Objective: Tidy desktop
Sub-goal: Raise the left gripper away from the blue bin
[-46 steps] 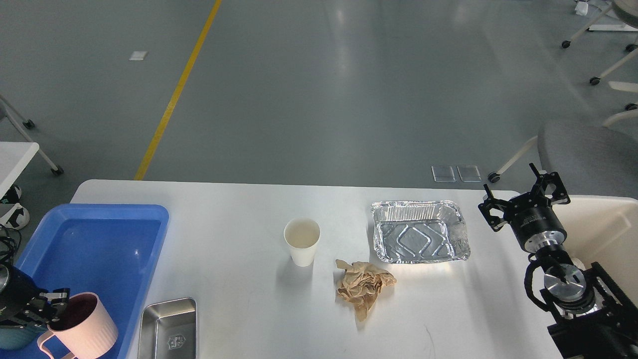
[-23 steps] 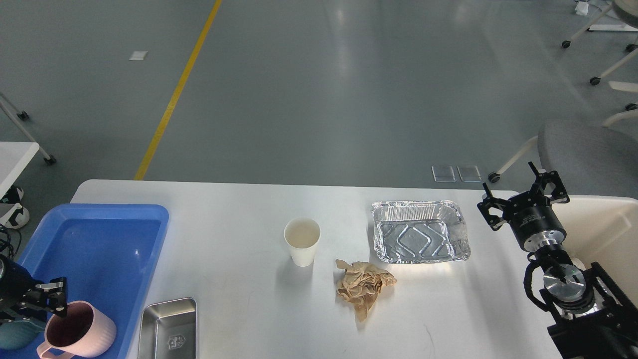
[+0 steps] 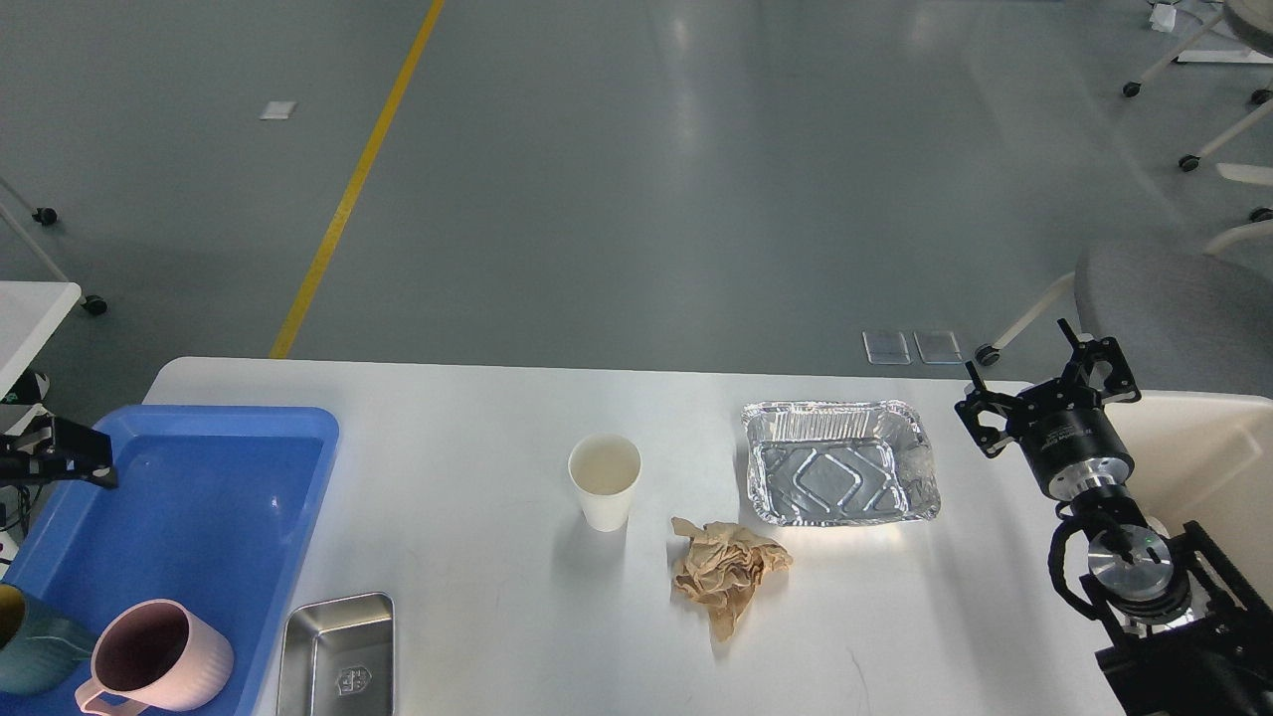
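The white desktop [image 3: 477, 418] holds a white paper cup [image 3: 604, 480], a crumpled brown paper [image 3: 726, 572], an empty foil tray [image 3: 840, 462] and a small steel tray [image 3: 336, 656] at the front edge. A pink mug [image 3: 159, 656] stands free in the blue tray [image 3: 199, 497], next to a teal cup [image 3: 25, 646]. My left gripper [image 3: 65, 462] hovers at the blue tray's far left rim, apart from the mug; its fingers cannot be told apart. My right gripper [image 3: 1044, 388] is open and empty, right of the foil tray.
A cream-white bin [image 3: 1203, 457] stands at the table's right end behind my right arm. A grey chair [image 3: 1174, 298] and wheeled legs stand on the floor beyond. A second white table's corner [image 3: 30, 308] shows at the far left.
My left gripper let go of the pink mug, which now stands in the blue tray, and moved up and back to the tray's far left rim. The right arm barely moved.
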Action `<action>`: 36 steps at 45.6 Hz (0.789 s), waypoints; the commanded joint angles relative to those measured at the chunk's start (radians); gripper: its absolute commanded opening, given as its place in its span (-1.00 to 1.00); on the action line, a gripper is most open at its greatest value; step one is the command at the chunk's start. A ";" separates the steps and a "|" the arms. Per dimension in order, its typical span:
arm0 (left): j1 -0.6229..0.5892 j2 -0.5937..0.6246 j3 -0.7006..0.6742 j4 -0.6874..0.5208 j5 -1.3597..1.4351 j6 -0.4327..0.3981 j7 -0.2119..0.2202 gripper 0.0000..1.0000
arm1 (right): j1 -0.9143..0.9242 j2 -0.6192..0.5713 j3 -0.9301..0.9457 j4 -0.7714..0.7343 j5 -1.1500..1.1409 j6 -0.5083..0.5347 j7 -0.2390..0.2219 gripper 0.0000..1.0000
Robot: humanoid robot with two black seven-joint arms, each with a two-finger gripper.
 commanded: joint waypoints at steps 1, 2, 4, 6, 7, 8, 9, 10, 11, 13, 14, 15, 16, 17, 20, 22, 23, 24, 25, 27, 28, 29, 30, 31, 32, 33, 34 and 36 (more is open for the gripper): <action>-0.019 -0.002 -0.111 0.010 -0.058 0.000 0.004 0.96 | 0.001 0.000 0.000 0.000 0.000 0.000 0.000 1.00; -0.017 -0.004 -0.128 0.015 -0.061 0.000 0.004 0.97 | 0.001 0.000 0.000 0.000 0.000 0.000 0.000 1.00; -0.016 -0.010 -0.148 0.024 -0.062 0.000 0.004 0.97 | 0.001 0.000 -0.002 0.000 0.000 0.000 0.000 1.00; -0.011 -0.013 -0.153 0.024 -0.064 0.000 0.003 0.97 | 0.001 0.000 -0.003 0.000 0.000 0.000 0.000 1.00; -0.008 -0.014 -0.154 0.024 -0.065 0.000 -0.002 0.97 | 0.001 0.000 -0.003 0.000 0.000 0.000 0.000 1.00; -0.006 -0.017 -0.154 0.025 -0.068 0.000 -0.009 0.97 | 0.001 0.000 -0.003 -0.001 0.000 0.000 0.000 1.00; -0.005 -0.022 -0.157 0.027 -0.075 0.000 -0.012 0.97 | 0.001 0.000 -0.003 0.000 0.000 0.000 0.000 1.00; -0.005 -0.026 -0.157 0.028 -0.085 0.000 -0.015 0.97 | 0.001 0.000 -0.003 0.000 0.000 0.000 0.000 1.00; -0.005 -0.031 -0.159 0.030 -0.096 0.000 -0.015 0.97 | -0.001 -0.002 -0.003 0.000 0.000 0.000 0.000 1.00; -0.005 -0.036 -0.159 0.032 -0.121 0.000 -0.019 0.97 | -0.001 -0.006 -0.003 0.000 0.000 0.000 0.000 1.00; -0.006 -0.037 -0.160 0.032 -0.131 0.000 -0.020 0.97 | -0.001 -0.009 -0.003 0.000 0.000 0.000 0.000 1.00; -0.005 -0.037 -0.162 0.032 -0.139 0.000 -0.022 0.97 | -0.002 -0.012 -0.003 0.000 0.000 0.000 0.000 1.00; -0.005 -0.039 -0.165 0.032 -0.142 0.000 -0.023 0.97 | -0.002 -0.016 -0.003 0.000 0.000 0.001 0.000 1.00; -0.006 -0.040 -0.171 0.032 -0.147 0.018 -0.028 0.97 | -0.004 -0.016 -0.003 0.000 0.000 0.002 0.000 1.00; 0.000 -0.062 -0.188 0.032 -0.145 0.096 -0.051 0.97 | -0.007 -0.016 -0.002 0.000 0.000 0.002 0.000 1.00; 0.006 -0.082 -0.194 0.032 -0.145 0.174 -0.084 0.97 | -0.008 -0.016 -0.002 0.000 0.000 0.002 0.000 1.00; 0.009 -0.091 -0.197 0.030 -0.145 0.234 -0.115 0.97 | -0.008 -0.016 -0.002 0.000 0.000 0.002 0.000 1.00; 0.012 -0.097 -0.200 0.030 -0.144 0.276 -0.136 0.97 | -0.008 -0.016 0.000 0.000 0.000 0.002 0.000 1.00; 0.017 -0.105 -0.200 0.030 -0.144 0.322 -0.162 0.97 | -0.008 -0.016 -0.002 0.000 0.000 0.002 0.000 1.00; 0.024 -0.114 -0.194 0.030 -0.142 0.403 -0.215 0.97 | -0.010 -0.016 -0.002 0.000 0.000 0.002 0.000 1.00; 0.029 -0.122 -0.187 0.028 -0.141 0.434 -0.241 0.97 | -0.010 -0.016 0.000 0.000 0.000 0.002 0.000 1.00; 0.035 -0.128 -0.183 0.022 -0.139 0.466 -0.265 0.97 | -0.010 -0.016 -0.002 0.000 0.000 0.002 0.000 1.00; 0.044 -0.134 -0.183 0.019 -0.138 0.492 -0.291 0.97 | -0.010 -0.016 0.000 0.000 0.000 0.002 0.000 1.00; 0.055 -0.142 -0.185 0.019 -0.136 0.523 -0.317 0.97 | -0.010 -0.016 -0.002 0.000 0.000 0.003 0.000 1.00; 0.067 -0.149 -0.185 0.019 -0.134 0.546 -0.345 0.97 | -0.010 -0.016 0.000 0.000 0.000 0.003 0.000 1.00; 0.078 -0.155 -0.185 0.019 -0.133 0.567 -0.374 0.97 | -0.010 -0.016 0.000 0.000 0.000 0.002 0.000 1.00; 0.089 -0.161 -0.185 0.019 -0.131 0.589 -0.402 0.97 | -0.010 -0.016 -0.002 0.000 0.000 0.002 0.000 1.00; 0.101 -0.177 -0.186 0.019 -0.122 0.644 -0.465 0.97 | -0.010 -0.016 -0.002 0.000 0.000 0.002 0.000 1.00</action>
